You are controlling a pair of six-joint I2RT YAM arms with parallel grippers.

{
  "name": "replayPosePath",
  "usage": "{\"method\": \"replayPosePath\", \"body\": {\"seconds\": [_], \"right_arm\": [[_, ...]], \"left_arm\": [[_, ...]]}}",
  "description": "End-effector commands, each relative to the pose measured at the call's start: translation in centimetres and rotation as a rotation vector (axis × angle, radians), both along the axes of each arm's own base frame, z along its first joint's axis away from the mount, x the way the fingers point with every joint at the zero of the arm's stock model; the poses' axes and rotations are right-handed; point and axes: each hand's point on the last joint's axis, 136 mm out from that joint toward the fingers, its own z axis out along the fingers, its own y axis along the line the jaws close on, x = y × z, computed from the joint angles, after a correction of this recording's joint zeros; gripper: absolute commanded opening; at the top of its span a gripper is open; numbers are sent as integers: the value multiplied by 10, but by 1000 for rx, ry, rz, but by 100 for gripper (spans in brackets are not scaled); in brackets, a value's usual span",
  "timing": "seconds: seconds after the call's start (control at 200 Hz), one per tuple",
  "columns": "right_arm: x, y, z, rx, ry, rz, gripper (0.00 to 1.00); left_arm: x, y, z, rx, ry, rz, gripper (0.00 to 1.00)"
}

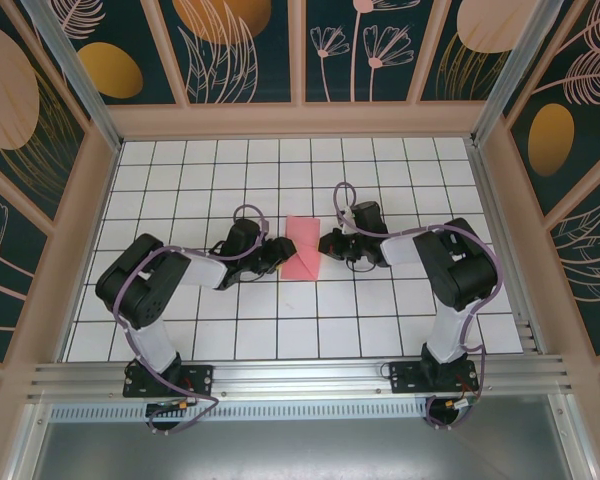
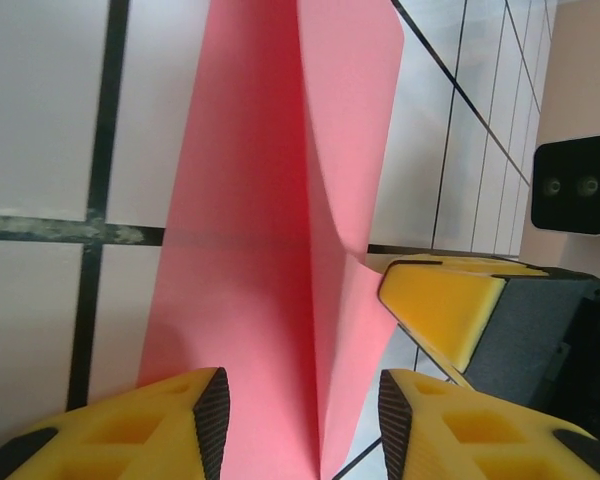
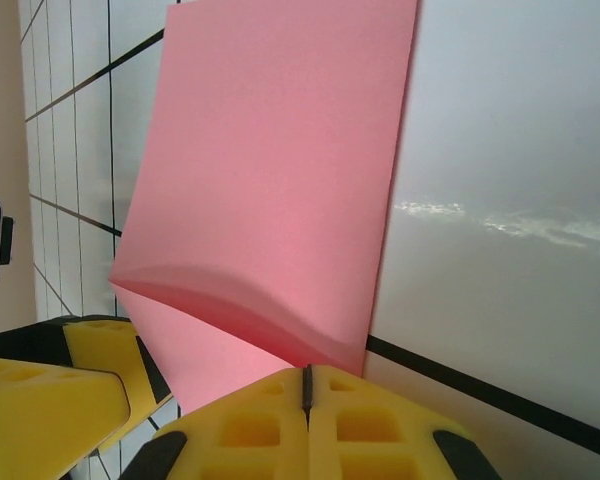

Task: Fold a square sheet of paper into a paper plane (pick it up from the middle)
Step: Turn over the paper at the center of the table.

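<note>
White grid-lined table point(image 1: 180, 330) inside floral-patterned walls point(image 1: 250, 45); aluminium rail point(image 1: 300, 378) along its near edge.

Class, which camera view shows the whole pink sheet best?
Top external: almost all of the pink sheet is in frame. Left wrist shows its raised crease close up; right wrist shows a curled flap pinched by the right fingers.

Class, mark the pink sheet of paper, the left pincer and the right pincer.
pink sheet of paper point(image 1: 302, 250), top view, middle of the sheet.
left pincer point(image 2: 302, 405), left wrist view, midway between its fingertips.
right pincer point(image 3: 305, 378), right wrist view, seam of its shut fingertips.
</note>
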Motion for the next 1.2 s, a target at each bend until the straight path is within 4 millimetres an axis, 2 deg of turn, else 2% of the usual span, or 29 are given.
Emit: {"method": "replayPosePath", "body": {"seconds": [0.0,0.15,0.37,0.445,0.51,0.635,0.751,0.866,1.016,1.081,1.101,1.126,1.141,1.196], "right_arm": [[2,0,3,26,-15,-2,5],[1,0,2,23,-11,-4,5],[1,-1,6,35,-11,-10,6],[3,-3,15,46,-21,-20,11],[6,-7,24,45,-25,-40,24],[17,-28,49,67,-39,-110,49],[26,-56,69,38,-80,-177,62],[35,-97,78,-72,-144,-267,73],[37,-143,70,-171,-187,-377,82],[34,-150,66,-149,-187,-404,84],[33,-152,64,-144,-186,-412,85],[32,-154,62,-139,-189,-424,85],[31,-154,61,-136,-192,-427,85],[30,-159,57,-134,-198,-446,86]], "left_arm": [[9,-12,12,-38,-54,-41,45],[14,-17,15,-42,-70,-61,41],[17,-22,8,-32,-62,-84,30],[18,-23,7,-26,-69,-89,25],[19,-23,8,-19,-87,-94,19],[25,-21,9,12,-129,-92,9],[28,-22,16,26,-170,-106,3],[33,-17,24,95,-204,-112,2],[39,-5,43,238,-252,-130,2],[41,3,48,322,-265,-142,2],[44,7,63,341,-296,-136,2],[43,14,63,384,-296,-134,2],[47,13,73,397,-316,-130,2],[52,24,84,484,-345,-120,3]]}}
